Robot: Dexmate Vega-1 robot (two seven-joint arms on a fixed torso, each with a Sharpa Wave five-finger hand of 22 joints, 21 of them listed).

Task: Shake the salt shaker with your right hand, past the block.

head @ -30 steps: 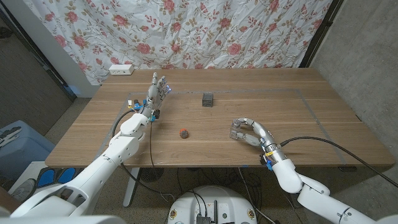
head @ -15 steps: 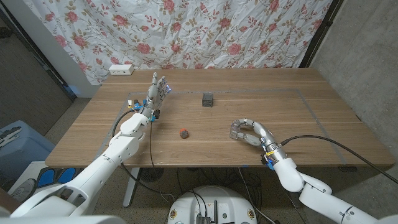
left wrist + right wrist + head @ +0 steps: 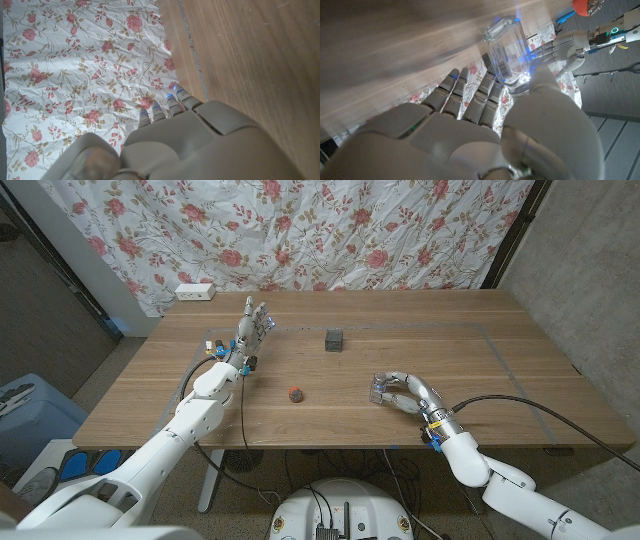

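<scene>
The right hand [image 3: 403,392] lies over the near right part of the wooden table [image 3: 470,370], its fingers [image 3: 485,95] curled around the clear salt shaker [image 3: 379,389], which sits at the hand's fingertip end, not yet gripped against the thumb. In the right wrist view the shaker [image 3: 507,55] shows a barcode label. The dark block [image 3: 334,338] stands farther back, well apart. A small red object [image 3: 296,393] lies left of the hand. The left hand [image 3: 252,330] holds nothing, fingers extended and apart.

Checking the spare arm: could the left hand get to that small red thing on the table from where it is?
Probably yes: only bare wood lies between the left hand and the small red thing.
</scene>
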